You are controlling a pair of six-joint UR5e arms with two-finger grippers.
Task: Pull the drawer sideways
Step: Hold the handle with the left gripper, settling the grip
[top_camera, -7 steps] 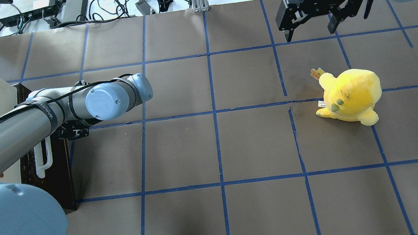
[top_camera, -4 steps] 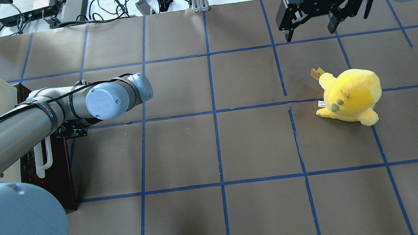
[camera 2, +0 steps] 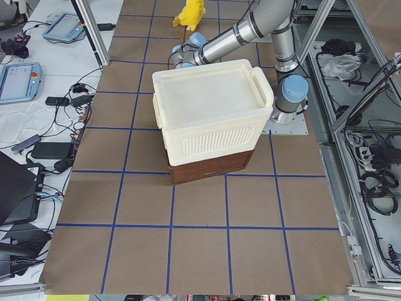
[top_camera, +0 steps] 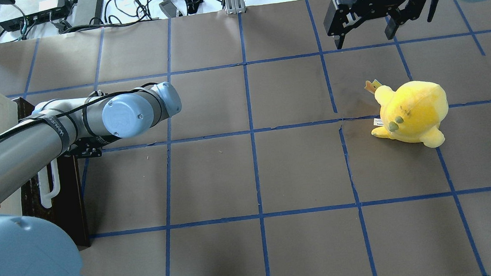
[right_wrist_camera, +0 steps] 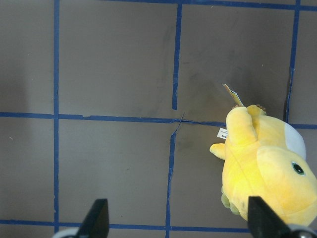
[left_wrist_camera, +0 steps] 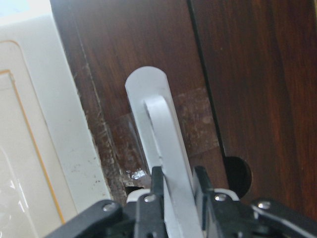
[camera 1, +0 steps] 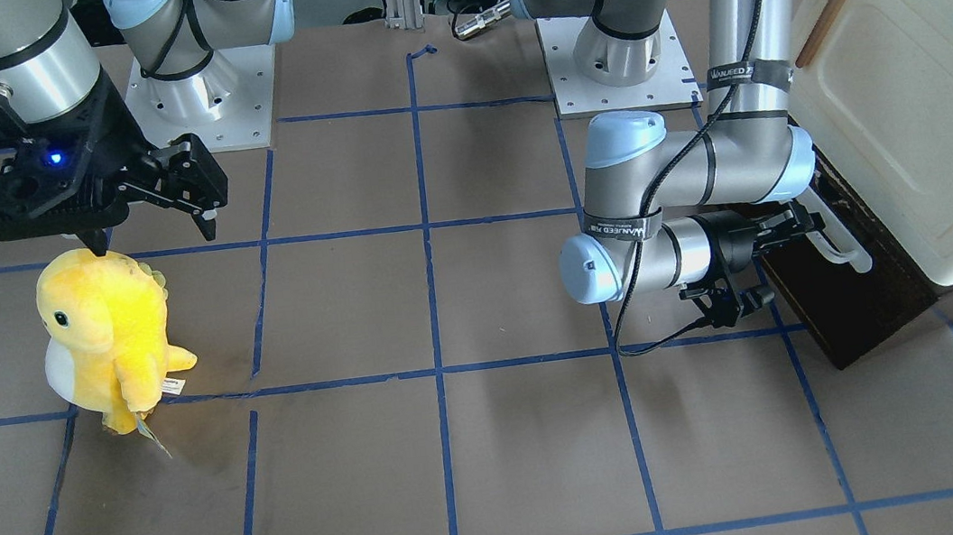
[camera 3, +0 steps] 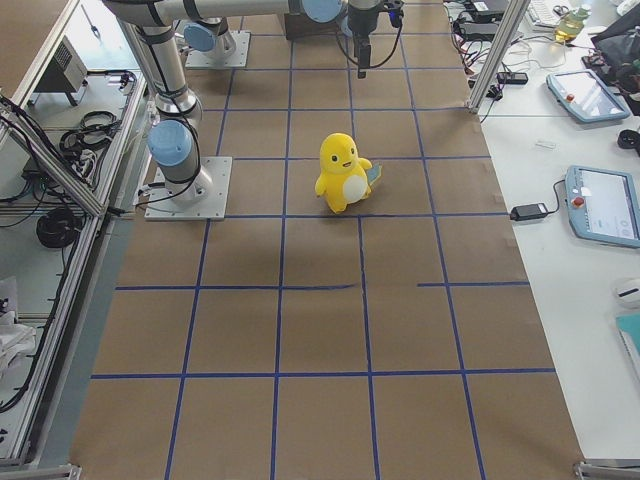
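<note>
The drawer's dark brown front (camera 1: 863,306) sits low under the cream cabinet (camera 1: 919,95), at the table's left end in the overhead view (top_camera: 71,202). Its long white bar handle (camera 1: 839,246) runs along the front and shows close up in the left wrist view (left_wrist_camera: 157,134). My left gripper (camera 1: 786,234) is closing on this handle near its end, one finger on each side of the bar (left_wrist_camera: 179,181). In the overhead view my forearm mostly hides that gripper (top_camera: 86,149). My right gripper (top_camera: 365,34) is open and empty above the far right of the table (right_wrist_camera: 178,223).
A yellow plush toy (top_camera: 412,112) stands on the right half of the table, just below my right gripper (camera 1: 153,225) in the front-facing view. The cabinet door has a small brown wooden handle (camera 1: 820,27). Brown paper with blue tape lines (top_camera: 255,172) covers the table.
My left wrist and elbow have shifted slightly toward the table's far side and right, and the gripper is closing on the handle. The drawer front has barely moved. The right arm and the plush toy are still.
</note>
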